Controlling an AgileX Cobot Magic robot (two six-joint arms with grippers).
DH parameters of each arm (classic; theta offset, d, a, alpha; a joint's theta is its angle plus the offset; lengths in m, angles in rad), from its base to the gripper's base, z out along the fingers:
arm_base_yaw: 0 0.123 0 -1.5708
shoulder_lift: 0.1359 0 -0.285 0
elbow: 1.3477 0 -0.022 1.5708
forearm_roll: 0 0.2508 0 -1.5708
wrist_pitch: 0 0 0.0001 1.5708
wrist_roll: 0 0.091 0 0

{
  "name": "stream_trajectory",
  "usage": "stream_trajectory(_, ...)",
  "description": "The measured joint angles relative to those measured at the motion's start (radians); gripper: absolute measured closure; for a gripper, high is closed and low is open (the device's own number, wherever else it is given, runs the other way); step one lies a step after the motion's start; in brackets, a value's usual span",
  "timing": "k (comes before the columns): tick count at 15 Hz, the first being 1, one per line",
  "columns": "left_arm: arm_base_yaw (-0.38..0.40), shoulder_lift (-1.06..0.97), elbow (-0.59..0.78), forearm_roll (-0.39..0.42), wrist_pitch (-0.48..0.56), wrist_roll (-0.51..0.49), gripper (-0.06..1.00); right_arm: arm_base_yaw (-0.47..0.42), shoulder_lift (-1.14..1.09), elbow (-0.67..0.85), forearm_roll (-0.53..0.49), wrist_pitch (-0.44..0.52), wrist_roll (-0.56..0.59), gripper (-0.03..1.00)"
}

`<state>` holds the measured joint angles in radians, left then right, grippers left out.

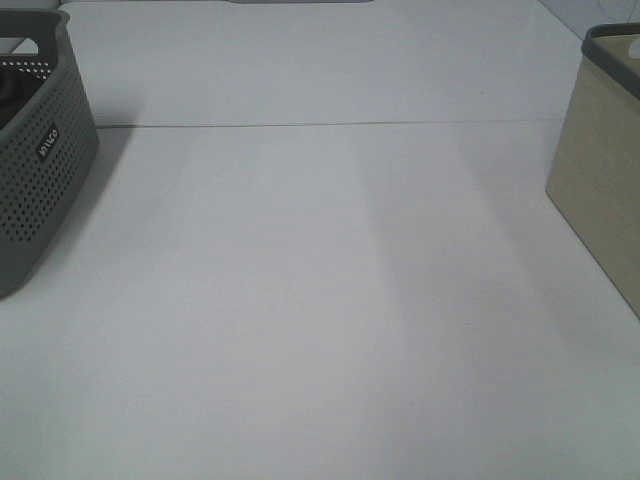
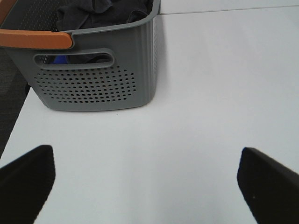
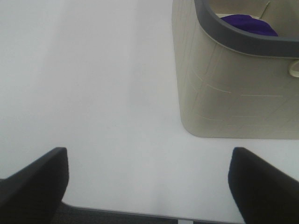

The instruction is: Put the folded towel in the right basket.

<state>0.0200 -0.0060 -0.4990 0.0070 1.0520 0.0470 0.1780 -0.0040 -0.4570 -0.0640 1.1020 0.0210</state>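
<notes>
Task looks done, or nearly: folded towel (image 3: 247, 23) seen as a deep-purple patch lying inside right basket (image 3: 224, 93), below its dark grey rim. Nothing held by either arm, nothing left on white table (image 1: 320, 300) between the bins. Judged remaining: at most pulling arms back to rest.

Right gripper (image 3: 149, 186) spread wide, empty, dark fingers (image 3: 32, 182) at both frame edges, hanging over bare table just beside the beige bin. Left gripper (image 2: 149, 182) likewise wide apart & empty, fingers (image 2: 266, 182) framing bare tabletop near grey perforated basket (image 2: 98, 84).

View differences — high cam shows mostly outer walls: grey basket w/ small label at far left, beige bin cut off at far right; no arms, no towel visible, so from there alone the result can't be confirmed. Right wrist cam alone looks into the beige bin and proves the purple cloth is in it. Left wrist cam best shows the grey basket's contents — dark clothes (image 2: 103, 14) piled inside, an orange handle (image 2: 37, 39) on the rim.
</notes>
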Motion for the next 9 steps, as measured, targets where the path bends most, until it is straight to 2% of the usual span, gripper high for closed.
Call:
stream_trajectory(2,0.0,0.0,0.0,0.0,0.0,0.0,-0.05,-0.014,0.0,0.0,0.006,0.0,0.0,0.07)
stream_trajectory(5,0.0,0.0,0.0,0.0,0.0,0.0,-0.05,-0.141,0.0,0.0,0.01,0.0,0.0,0.07)
stream_trajectory(7,0.0,0.0,0.0,0.0,0.0,0.0,-0.05,-0.184,0.0,0.0,0.01,0.0,0.0,0.07)
stream_trajectory(9,0.0,0.0,0.0,0.0,0.0,0.0,-0.05,-0.189,0.0,0.0,0.012,0.0,0.0,0.07)
